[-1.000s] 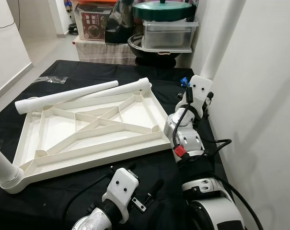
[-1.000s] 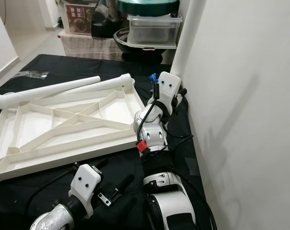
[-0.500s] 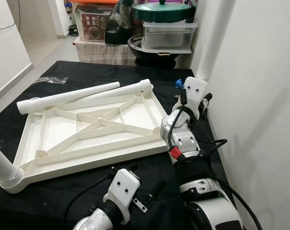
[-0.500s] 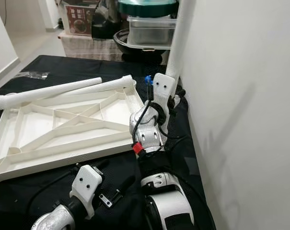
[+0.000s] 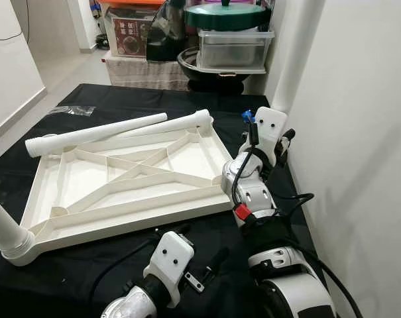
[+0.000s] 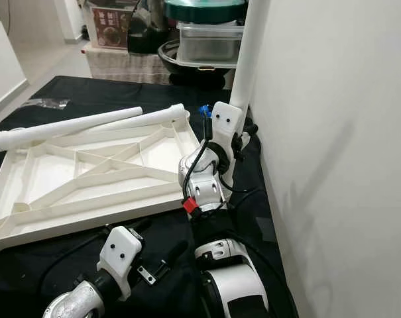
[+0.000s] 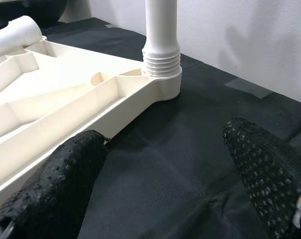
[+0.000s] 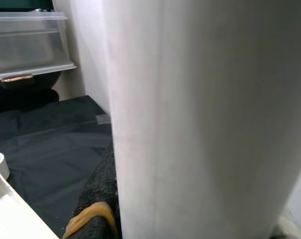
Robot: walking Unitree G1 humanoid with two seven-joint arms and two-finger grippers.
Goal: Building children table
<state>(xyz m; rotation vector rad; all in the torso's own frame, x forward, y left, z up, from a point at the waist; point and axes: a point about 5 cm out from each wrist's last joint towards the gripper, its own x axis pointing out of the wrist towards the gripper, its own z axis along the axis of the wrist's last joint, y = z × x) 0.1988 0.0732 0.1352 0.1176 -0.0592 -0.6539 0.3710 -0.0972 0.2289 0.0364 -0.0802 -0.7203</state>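
Note:
The white tabletop (image 5: 140, 207) lies upside down on a black cloth, ribs facing up. One white leg (image 5: 298, 53) stands upright in the tabletop's near right corner socket (image 7: 161, 74). My right gripper (image 5: 281, 126) is shut on this leg (image 8: 205, 119), a little above the socket. Another leg (image 5: 1, 228) stands in the near left corner. Two more legs (image 5: 97, 132) (image 5: 180, 122) lie along the far edge. My left gripper (image 7: 165, 199) hovers open and low over the cloth in front of the tabletop, with nothing between its fingers.
A white wall (image 5: 359, 132) runs close along the right side. Behind the table stand a clear bin with a green lid (image 5: 233, 40), a black bowl and a box. A small plastic bag (image 5: 71, 110) lies on the cloth.
My right wrist has shifted slightly left and turned a little on the upright leg. The camera has moved a bit. The left arm has stayed where it was.

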